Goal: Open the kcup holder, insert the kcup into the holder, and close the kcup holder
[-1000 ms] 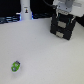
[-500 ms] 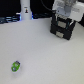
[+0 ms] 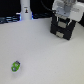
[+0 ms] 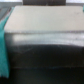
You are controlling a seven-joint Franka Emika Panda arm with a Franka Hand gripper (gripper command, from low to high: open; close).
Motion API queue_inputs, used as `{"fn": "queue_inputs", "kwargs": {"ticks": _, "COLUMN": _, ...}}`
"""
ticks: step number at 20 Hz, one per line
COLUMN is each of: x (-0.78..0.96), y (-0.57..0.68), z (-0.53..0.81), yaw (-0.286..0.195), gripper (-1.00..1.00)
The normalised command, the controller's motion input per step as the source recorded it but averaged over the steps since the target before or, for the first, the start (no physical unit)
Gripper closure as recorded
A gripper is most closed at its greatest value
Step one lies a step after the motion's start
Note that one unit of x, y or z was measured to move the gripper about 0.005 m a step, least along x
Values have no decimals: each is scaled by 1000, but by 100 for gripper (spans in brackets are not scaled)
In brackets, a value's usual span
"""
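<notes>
The holder [image 3: 63, 29] stands on the white bench [image 3: 40, 50] toward the exterior view's upper right, a black boxy unit with its front panels facing the camera. The arm's pale wrist sits right above it, and the gripper [image 3: 65, 17] is down at the holder's top edge; the view is too blurred to tell whether its fingers are apart or together, or whether they touch the holder. No tray shows pulled out in front. The kcup [image 3: 16, 65] lies on the bench near the exterior view's lower left, well apart from the holder, green with a whitish end. The wrist view is filled by a blurred grey flat surface [image 4: 45, 25] with a darker band below and a teal strip [image 4: 3, 47] at one edge.
</notes>
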Motion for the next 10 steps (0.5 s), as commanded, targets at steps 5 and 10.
{"fn": "queue_inputs", "kwargs": {"ticks": 5, "x": 785, "y": -212, "z": 202, "yaw": -33, "gripper": 100}}
{"fn": "queue_inputs", "kwargs": {"ticks": 10, "x": 885, "y": -210, "z": 235, "yaw": -36, "gripper": 100}}
